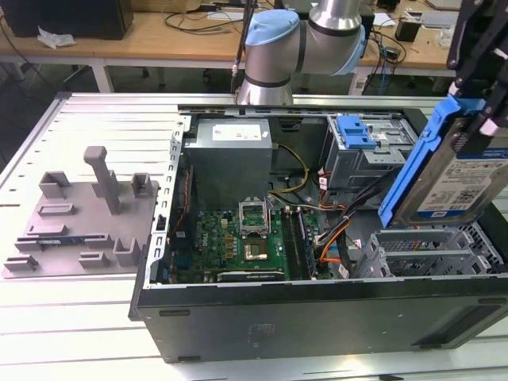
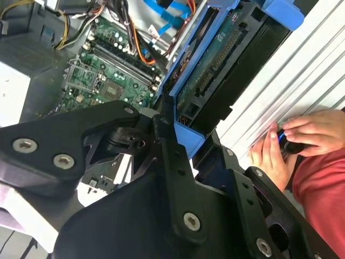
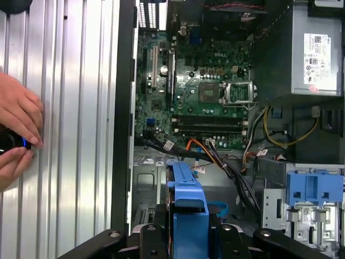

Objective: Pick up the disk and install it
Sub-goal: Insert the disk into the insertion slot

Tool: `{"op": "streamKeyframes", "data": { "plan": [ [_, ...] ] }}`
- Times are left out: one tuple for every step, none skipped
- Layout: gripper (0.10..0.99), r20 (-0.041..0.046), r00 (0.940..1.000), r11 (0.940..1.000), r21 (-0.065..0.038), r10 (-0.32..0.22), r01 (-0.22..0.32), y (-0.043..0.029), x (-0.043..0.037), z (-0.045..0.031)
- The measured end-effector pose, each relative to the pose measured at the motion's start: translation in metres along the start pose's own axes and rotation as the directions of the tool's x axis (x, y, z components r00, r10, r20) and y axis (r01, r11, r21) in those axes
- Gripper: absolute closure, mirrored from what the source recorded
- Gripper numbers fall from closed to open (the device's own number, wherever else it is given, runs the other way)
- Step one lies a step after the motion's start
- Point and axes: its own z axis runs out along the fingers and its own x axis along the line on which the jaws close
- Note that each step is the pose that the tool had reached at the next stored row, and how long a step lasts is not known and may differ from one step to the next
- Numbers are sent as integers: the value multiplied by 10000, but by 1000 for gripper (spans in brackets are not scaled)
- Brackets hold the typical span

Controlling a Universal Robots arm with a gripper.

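Note:
The disk (image 1: 454, 171), a silver drive with a white-and-blue label in a bright blue carrier frame, hangs tilted on edge at the exterior view's right. It is in the air above the metal drive cage (image 1: 429, 252) of the open computer case (image 1: 317, 317). My gripper (image 1: 475, 127) is shut on the disk's upper part. In the second wrist view the black fingers (image 2: 167, 151) clamp the disk (image 2: 215, 70) by its blue frame, its connector edge showing. In the first wrist view the disk (image 3: 186, 208) shows edge-on between the gripper's black links, over the case interior.
Inside the case lie the motherboard (image 1: 242, 238), a grey power supply (image 1: 230, 155), loose cables and a blue clip (image 1: 355, 131) on another drive bay. A grey holder block (image 1: 83, 214) with upright posts stands at the exterior view's left. A person's hands (image 3: 19, 127) hold a small dark device beside the case.

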Motion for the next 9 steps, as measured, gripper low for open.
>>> {"op": "streamKeyframes", "data": {
  "plan": [
    [718,1,10000,10000,0,-1,1,-10,0,1],
    [718,0,10000,10000,0,0,0,-9,0,1],
    [718,1,10000,10000,0,1,-1,-10,0,1],
    [718,0,10000,10000,0,0,0,-10,0,1],
    [718,-2,10000,10000,0,6,-6,-11,0,3],
    [718,-2,10000,10000,0,8,-8,-12,1,3],
    [718,-2,10000,10000,0,9,-9,-12,0,5],
    [718,-2,10000,10000,0,11,-11,-13,0,6],
    [718,-1,10000,10000,0,9,-9,-20,1,10]
  ]
}}
